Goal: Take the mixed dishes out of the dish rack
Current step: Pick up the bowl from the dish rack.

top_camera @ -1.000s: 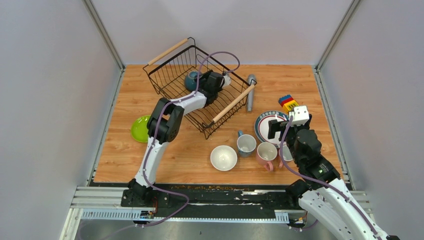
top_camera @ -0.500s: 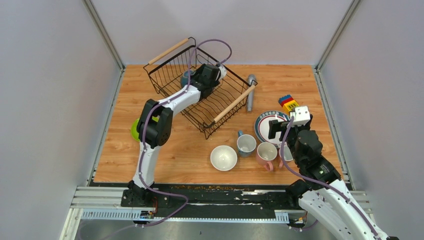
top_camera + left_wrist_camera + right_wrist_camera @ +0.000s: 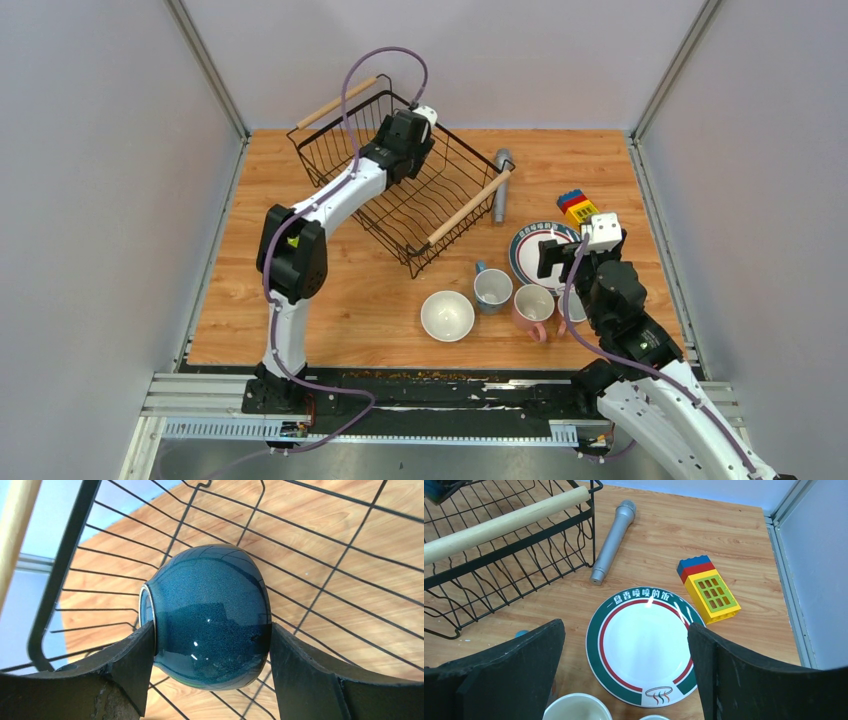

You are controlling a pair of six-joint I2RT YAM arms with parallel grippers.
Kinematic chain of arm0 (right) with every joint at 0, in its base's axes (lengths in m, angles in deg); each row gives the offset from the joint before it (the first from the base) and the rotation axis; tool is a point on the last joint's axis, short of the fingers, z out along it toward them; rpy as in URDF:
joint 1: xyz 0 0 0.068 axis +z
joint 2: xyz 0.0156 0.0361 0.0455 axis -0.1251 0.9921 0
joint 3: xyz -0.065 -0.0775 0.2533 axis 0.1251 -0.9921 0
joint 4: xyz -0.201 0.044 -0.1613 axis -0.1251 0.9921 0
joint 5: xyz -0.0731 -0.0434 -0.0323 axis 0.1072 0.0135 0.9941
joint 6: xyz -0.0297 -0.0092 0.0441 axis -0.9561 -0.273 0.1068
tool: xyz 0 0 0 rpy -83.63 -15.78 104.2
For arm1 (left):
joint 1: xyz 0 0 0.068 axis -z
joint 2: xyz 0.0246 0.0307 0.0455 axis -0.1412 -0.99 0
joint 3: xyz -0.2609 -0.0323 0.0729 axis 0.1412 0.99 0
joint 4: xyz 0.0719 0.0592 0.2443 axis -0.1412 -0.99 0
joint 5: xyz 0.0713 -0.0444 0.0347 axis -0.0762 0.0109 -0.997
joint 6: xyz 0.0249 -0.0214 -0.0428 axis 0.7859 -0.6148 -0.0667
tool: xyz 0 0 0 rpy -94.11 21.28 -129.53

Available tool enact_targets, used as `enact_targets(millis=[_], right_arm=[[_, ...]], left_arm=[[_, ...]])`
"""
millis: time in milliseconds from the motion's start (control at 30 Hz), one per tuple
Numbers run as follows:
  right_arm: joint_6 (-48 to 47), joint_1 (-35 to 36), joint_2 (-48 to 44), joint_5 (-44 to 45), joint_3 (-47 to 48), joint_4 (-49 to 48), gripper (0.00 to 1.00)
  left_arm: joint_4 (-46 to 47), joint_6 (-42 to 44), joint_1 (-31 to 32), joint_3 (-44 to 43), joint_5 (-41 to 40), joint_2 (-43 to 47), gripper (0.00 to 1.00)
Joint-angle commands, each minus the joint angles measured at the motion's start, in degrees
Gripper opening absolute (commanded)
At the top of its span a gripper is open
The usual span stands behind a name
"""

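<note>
**Lift Straight, Then Swing**

With left gripper [image 3: 210, 630] pinched across the teal bowl [image 3: 210, 615], tipped on its side inside the dish rack [image 3: 466, 208] far, left of centre, raise straight up past the wires before swinging near. Leave right gripper [image 3: 625, 627] spread wide, empty, over the white plate [image 3: 644, 650] at right.

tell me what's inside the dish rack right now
One teal bowl, tipped on its side, gripped by the left end effector. Overhead, the rest of the dish rack is bare wire, though the left arm hides that corner.
</note>
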Motion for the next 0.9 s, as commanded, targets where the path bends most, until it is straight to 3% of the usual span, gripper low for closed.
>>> enact_targets(millis=[0,267,433,600,867], right_arm=[[-0.7,-0.2,-0.6,0.3,0.3,-1.7,0.94],[1.4,-0.2,0.4,-2.9,2.8,0.6,0.94],[4.1,-0.2,2.9,-8.0,5.3,1.7,0.94],[5.3,-0.2,6.2,-18.5,8.0,-0.5,0.93],[3.1,-0.1,16.1,-38.7,13.7,-11.7,0.94]], left_arm=[[-0.3,-12.4,-2.6,-4.3,4.6,8.4,0.09],[1.1,-32.5,-9.8,0.6,22.1,13.3,0.05],[5.8,-38.6,-12.7,5.8,29.1,16.5,0.05],[8.7,-43.4,-14.5,8.5,35.6,18.9,0.04],[12.7,-51.2,-15.2,13.1,42.0,24.2,0.04]])
